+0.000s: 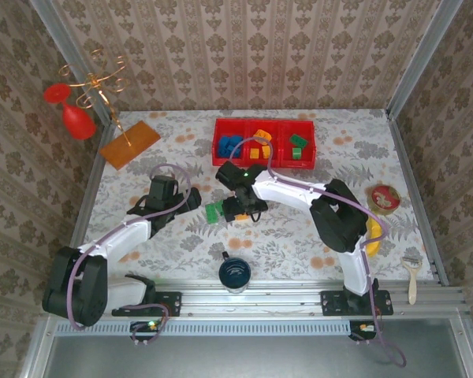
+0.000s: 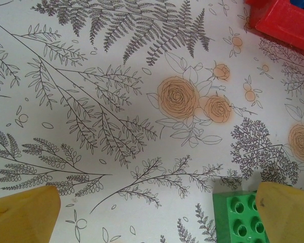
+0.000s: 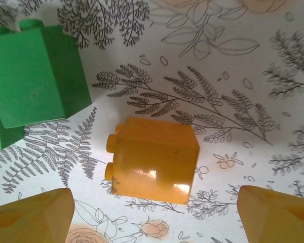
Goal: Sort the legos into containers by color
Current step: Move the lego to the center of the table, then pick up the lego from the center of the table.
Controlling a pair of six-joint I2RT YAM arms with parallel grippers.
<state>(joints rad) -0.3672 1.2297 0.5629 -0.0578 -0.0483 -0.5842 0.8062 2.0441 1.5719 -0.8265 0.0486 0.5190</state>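
On the fern-printed tablecloth [image 1: 299, 236] the right gripper [image 3: 154, 195] stands released, fingers [image 3: 30, 217] wide either side of a loose orange lego [image 3: 154, 159], a green lego [image 3: 35, 76] just left of it, the left gripper [image 2: 157, 190] gaping beside that, the red three-compartment tray [image 1: 299, 165] beyond holding other legos [image 1: 256, 146].

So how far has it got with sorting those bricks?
Most bricks already lie in the red tray. The right hand hangs open over an orange brick on the table; a green brick beside it waits too. Left hand open, empty.
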